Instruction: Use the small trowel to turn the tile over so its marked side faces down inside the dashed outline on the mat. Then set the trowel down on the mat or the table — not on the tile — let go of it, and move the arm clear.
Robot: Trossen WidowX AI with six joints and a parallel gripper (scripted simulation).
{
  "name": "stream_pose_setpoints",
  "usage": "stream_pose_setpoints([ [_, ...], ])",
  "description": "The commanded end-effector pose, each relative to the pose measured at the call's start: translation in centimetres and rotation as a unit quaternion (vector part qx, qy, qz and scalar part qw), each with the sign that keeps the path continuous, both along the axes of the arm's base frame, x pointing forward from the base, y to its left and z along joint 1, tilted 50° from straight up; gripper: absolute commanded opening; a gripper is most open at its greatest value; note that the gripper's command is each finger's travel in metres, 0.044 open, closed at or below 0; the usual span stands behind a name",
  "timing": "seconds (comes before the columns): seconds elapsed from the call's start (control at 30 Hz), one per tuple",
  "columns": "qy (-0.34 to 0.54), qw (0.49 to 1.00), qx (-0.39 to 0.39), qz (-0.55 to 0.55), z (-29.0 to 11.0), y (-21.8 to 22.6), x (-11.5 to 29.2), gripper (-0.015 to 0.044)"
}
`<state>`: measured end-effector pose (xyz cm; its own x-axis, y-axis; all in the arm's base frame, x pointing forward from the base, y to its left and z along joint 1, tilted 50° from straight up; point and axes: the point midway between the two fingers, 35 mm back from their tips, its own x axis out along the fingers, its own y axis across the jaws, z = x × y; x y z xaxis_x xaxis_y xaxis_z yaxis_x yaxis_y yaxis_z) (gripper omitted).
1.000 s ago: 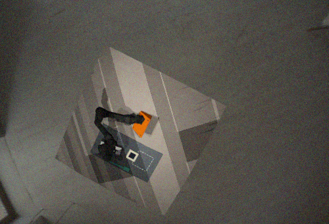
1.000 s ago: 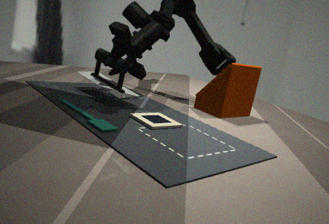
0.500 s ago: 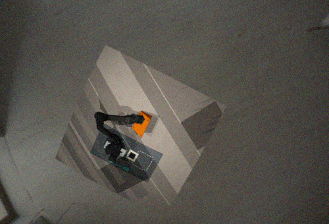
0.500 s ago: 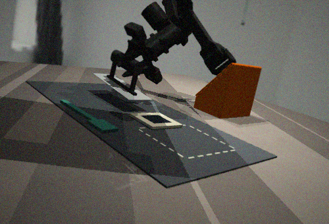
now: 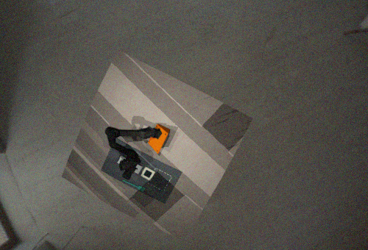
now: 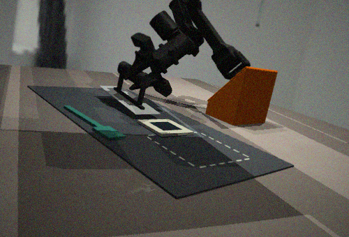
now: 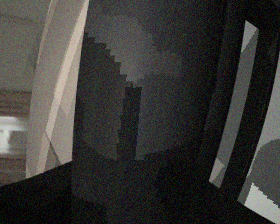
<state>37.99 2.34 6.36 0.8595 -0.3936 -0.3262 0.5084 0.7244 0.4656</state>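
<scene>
The cream tile point(image 5: 148, 173) point(image 6: 165, 126) lies flat on the mat point(image 5: 174, 176) point(image 6: 167, 181), its dark square mark facing up. It is beside the dashed outline point(image 6: 203, 166), on the arm's side. My gripper point(image 5: 129, 166) point(image 6: 129, 98) is shut on the trowel, low over the mat. The trowel's pale flat blade point(image 5: 138, 169) point(image 6: 139, 108) points toward the tile, with a dark shadow below it. The blade is close to the tile's near edge; I cannot tell if they touch. In the wrist view the gripper and trowel are too dark to separate clearly.
A green tool point(image 5: 141, 188) point(image 6: 108, 132) lies along the mat's long edge. The orange block point(image 5: 160, 141) point(image 6: 241, 97) under the arm's base stands on the table point(image 6: 87, 202), beyond the mat's other long edge. Shadows cross the mat and table.
</scene>
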Motion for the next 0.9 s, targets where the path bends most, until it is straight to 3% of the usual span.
stream_pose_setpoints([
  [0.0, 0.002, 1.000, -0.001, 0.009, -0.4, 0.0, -0.1, 0.0000],
  [0.87, 0.002, 1.000, -0.001, 0.009, -3.2, 0.8, -0.3, 0.0000],
])
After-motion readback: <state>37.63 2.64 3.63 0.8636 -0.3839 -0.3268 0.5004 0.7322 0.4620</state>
